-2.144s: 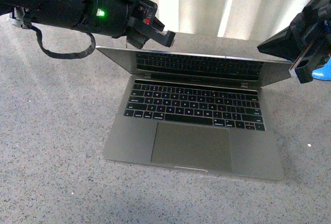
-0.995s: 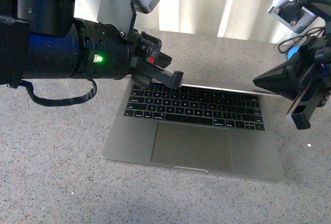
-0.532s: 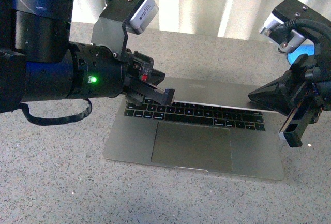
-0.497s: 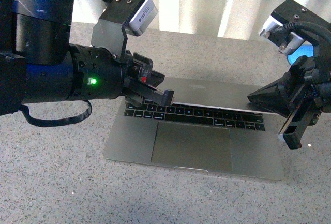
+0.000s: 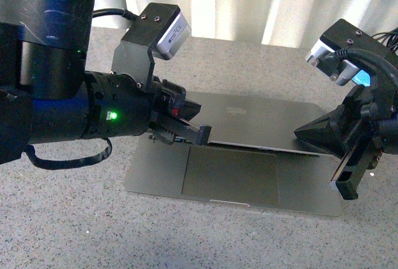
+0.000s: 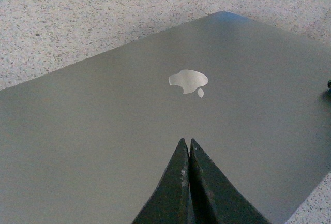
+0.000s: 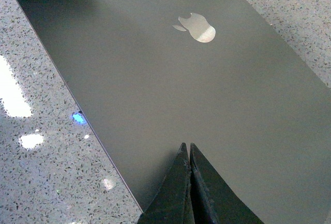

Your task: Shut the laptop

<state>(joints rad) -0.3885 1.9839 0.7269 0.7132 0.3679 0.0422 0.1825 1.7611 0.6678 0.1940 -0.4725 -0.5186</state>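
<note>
The space-grey laptop [image 5: 255, 118] lies in the middle of the table, its lid lowered to a shallow angle over the base. The keys are hidden; the trackpad [image 5: 230, 176] and palm rest still show. My left gripper [image 5: 204, 133] is shut, its tips on the lid's left front edge. My right gripper [image 5: 298, 131] is shut, pressing near the lid's right edge. In the left wrist view the shut gripper [image 6: 186, 142] rests on the lid [image 6: 103, 131] below the pale logo [image 6: 189, 80]. In the right wrist view the shut gripper [image 7: 186, 146] sits on the lid [image 7: 243, 110] near its side edge.
The laptop stands on a grey speckled table [image 5: 74, 219]. Pale curtains [image 5: 249, 2] hang behind the table's far edge. A blue object [image 5: 362, 77] shows behind my right arm. Bright light spots [image 7: 13, 97] reflect off the table beside the lid.
The lid has come down from wide open to nearly flat, covering the screen and keys. Both grippers have moved down and toward me with it.
</note>
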